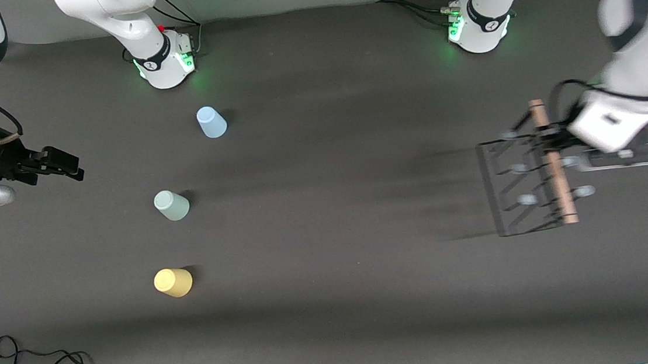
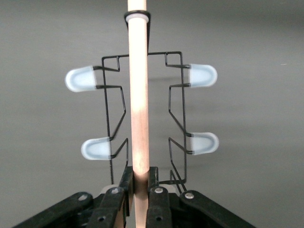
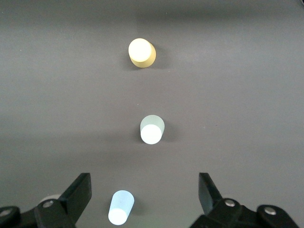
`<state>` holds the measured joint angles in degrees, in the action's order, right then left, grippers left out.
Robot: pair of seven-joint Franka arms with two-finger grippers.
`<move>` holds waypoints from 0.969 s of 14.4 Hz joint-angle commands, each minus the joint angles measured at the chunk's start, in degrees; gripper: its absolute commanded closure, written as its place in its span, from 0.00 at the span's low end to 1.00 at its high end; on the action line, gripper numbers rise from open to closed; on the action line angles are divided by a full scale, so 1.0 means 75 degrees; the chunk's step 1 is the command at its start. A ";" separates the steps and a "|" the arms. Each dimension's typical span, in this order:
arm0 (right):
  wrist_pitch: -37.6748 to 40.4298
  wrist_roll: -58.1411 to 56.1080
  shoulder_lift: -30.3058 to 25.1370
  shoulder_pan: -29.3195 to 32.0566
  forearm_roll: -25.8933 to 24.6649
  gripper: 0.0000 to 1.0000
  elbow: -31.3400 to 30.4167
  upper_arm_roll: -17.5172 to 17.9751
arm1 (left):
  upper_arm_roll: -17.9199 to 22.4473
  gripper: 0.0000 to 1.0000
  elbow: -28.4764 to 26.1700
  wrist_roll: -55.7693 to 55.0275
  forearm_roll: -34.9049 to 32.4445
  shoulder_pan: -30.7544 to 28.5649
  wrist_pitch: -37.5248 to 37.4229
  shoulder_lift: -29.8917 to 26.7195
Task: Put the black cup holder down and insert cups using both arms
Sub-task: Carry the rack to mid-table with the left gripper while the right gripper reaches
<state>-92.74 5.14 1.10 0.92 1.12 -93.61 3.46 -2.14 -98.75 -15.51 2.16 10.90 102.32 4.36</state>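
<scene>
Two arms in my view: left gripper (image 2: 138, 192) pinches the rack (image 1: 526, 185) by its rod, aloft over its end of the surface (image 1: 334, 234); right gripper (image 3: 145, 194) waits spread above three upturned cups (image 1: 171, 205).

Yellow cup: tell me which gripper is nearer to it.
Right. The right gripper hangs open near the cups' row, above the table; the left gripper grips the holder at the left arm's end.

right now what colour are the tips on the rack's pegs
Pale translucent blue tips on the black cup holder; clearest in the left wrist view.
</scene>
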 commanded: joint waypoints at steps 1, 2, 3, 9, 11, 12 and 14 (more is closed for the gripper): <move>-0.0442 0.0077 0.0099 -0.0099 -0.0173 0.00 -0.0419 -0.0016 | 0.0086 1.00 0.1081 -0.1910 0.0005 0.1389 -0.0096 0.0798; -0.0769 0.0077 0.0088 -0.0192 -0.0173 0.00 -0.0700 -0.0004 | 0.0086 1.00 0.1409 -0.2462 -0.0019 0.1858 -0.0095 0.1126; -0.1074 0.0077 0.0088 -0.0193 -0.0173 0.00 -0.0970 -0.0015 | 0.0086 1.00 0.1737 -0.2908 -0.0031 0.2280 -0.0072 0.1454; -0.2995 -0.0005 0.0158 -0.0193 -0.0173 0.00 -0.2926 -0.0051 | 0.0086 1.00 0.3310 -0.4363 -0.0007 0.4192 0.0056 0.2862; -0.3850 -0.0238 0.0204 -0.0205 -0.0266 0.00 -0.3630 -0.0051 | 0.0086 1.00 0.3299 -0.4750 -0.0066 0.4533 0.0628 0.3131; -0.4132 -0.0286 0.0263 -0.0193 -0.0301 0.00 -0.3830 -0.0062 | 0.0086 1.00 0.3299 -0.4892 -0.0147 0.4639 0.0852 0.3353; -0.4624 -0.0275 0.0368 -0.0204 -0.0302 0.00 -0.4368 -0.0062 | 0.0086 1.00 0.3276 -0.5045 -0.0335 0.4838 0.1192 0.3706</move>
<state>-123.42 4.05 4.20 -0.02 -0.04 -122.18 3.46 -2.61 -76.94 -51.29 1.26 45.41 109.74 28.77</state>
